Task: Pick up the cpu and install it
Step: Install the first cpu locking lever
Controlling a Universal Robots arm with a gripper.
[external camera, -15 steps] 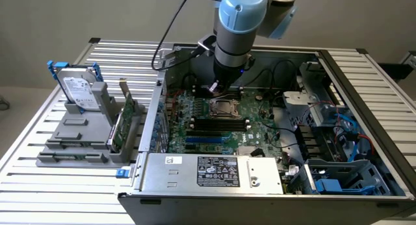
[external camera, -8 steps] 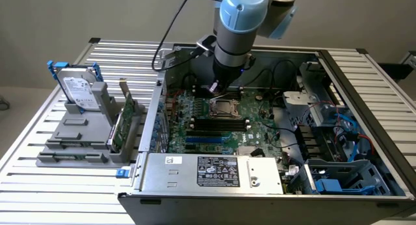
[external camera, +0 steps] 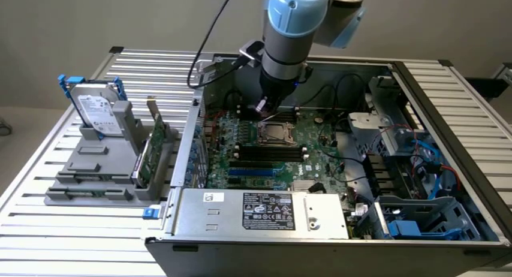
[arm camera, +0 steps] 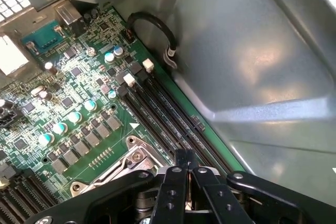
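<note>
My gripper (external camera: 264, 107) hangs inside the open computer case, just behind the square metal-framed socket (external camera: 276, 133) on the green motherboard (external camera: 320, 160). In the wrist view the black fingers (arm camera: 170, 182) are pressed together, so the gripper (arm camera: 186, 157) is shut, hovering over a corner of the socket's silver frame (arm camera: 131, 158). I see nothing between the fingertips. The cpu is visible in the socket in the exterior view.
Black memory slots (arm camera: 168, 114) run beside the socket, and a looped black cable (arm camera: 157, 24) sits by the grey case wall (arm camera: 252, 66). A power supply (external camera: 260, 211) fills the case front. A hard drive (external camera: 98, 112) stands in a grey holder at the exterior view's left.
</note>
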